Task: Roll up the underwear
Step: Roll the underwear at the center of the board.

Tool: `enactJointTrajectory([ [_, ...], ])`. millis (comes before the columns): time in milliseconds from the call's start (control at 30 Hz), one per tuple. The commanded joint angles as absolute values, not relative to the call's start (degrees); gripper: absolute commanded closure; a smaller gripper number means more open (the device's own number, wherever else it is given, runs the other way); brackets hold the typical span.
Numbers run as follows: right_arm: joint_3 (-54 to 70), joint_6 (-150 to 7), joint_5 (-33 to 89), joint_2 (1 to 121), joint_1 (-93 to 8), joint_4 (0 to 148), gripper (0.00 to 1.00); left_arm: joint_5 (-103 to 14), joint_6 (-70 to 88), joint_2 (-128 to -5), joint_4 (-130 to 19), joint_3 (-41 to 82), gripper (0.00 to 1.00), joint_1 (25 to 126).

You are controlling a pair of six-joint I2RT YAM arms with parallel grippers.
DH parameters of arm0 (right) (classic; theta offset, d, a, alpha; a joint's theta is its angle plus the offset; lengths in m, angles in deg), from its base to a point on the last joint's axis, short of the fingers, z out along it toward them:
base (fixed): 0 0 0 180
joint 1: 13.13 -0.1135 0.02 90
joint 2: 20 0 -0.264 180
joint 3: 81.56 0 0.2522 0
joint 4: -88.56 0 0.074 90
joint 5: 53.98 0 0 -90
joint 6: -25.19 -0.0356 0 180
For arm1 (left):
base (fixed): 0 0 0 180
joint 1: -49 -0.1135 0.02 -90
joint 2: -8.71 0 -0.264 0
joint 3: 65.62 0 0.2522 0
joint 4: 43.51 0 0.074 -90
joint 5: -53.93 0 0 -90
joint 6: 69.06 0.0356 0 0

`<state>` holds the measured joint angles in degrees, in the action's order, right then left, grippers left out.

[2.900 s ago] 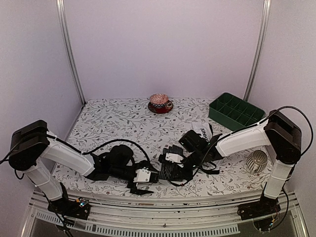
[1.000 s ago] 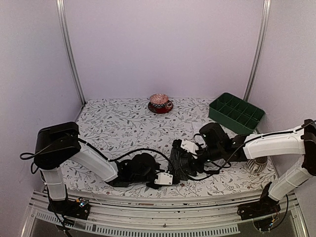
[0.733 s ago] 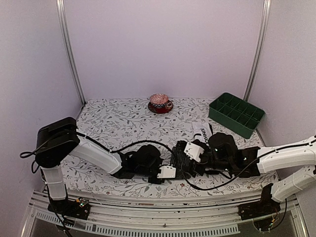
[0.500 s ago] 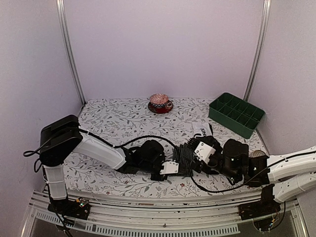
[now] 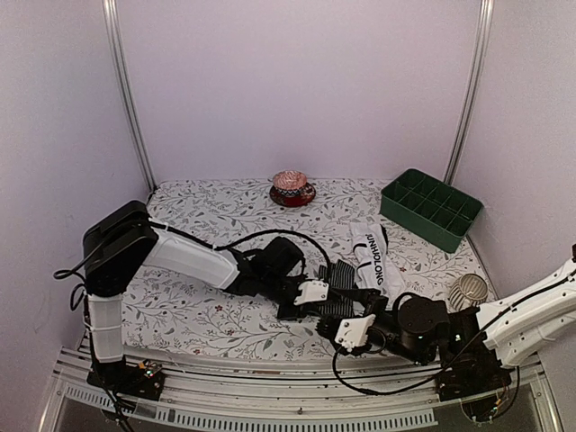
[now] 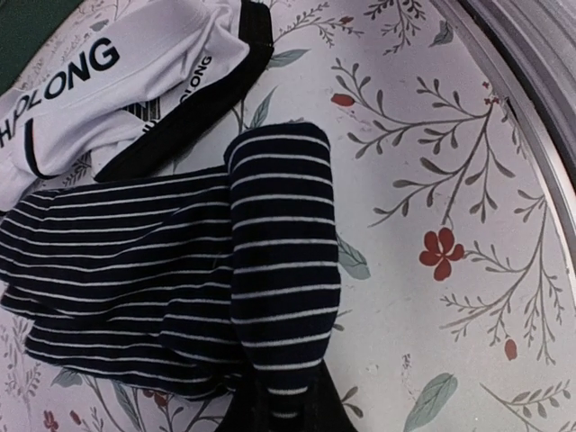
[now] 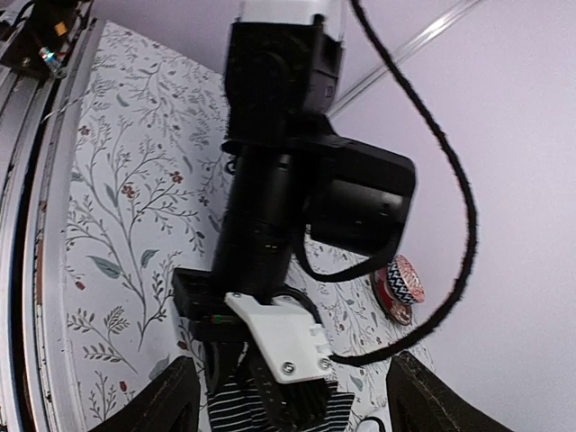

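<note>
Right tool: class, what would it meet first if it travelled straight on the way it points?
Probably the left tool, shut on the striped briefs, dead ahead; depth is unclear.

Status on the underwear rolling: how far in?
Done: nothing fully rolled. The striped brief has one edge turned over into a band, not a tight roll. In hand: left pincer is shut on that band's end; right pincer is open, off the cloth. Left: finish this roll, then the white brief, lying unrolled beside it.
</note>
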<state>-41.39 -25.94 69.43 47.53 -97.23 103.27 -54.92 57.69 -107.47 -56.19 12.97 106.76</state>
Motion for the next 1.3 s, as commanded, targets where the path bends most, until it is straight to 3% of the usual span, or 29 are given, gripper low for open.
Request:
enactJointTrajectory([
  [0, -36.88, -23.86, 65.88, 54.51, -97.76, 96.81, 0.29, -57.93, 57.20, -114.69, -75.21, 12.23, 1.00, 105.68],
  [233, -32.47, -23.86, 71.99, 67.21, -95.87, 93.12, 0.34, -62.05, 57.24, -117.94, -79.95, 15.78, 1.00, 104.81],
  [700, -24.47, -30.63, 71.62, 81.53, -87.33, 80.08, 0.45, -67.12, 57.67, -120.00, -84.62, 18.48, 1.00, 102.98],
  [1267, -21.40, -41.39, 78.33, 83.05, -90.40, 64.63, 0.48, -68.06, 57.59, -122.10, -86.10, 20.11, 1.00, 102.35],
])
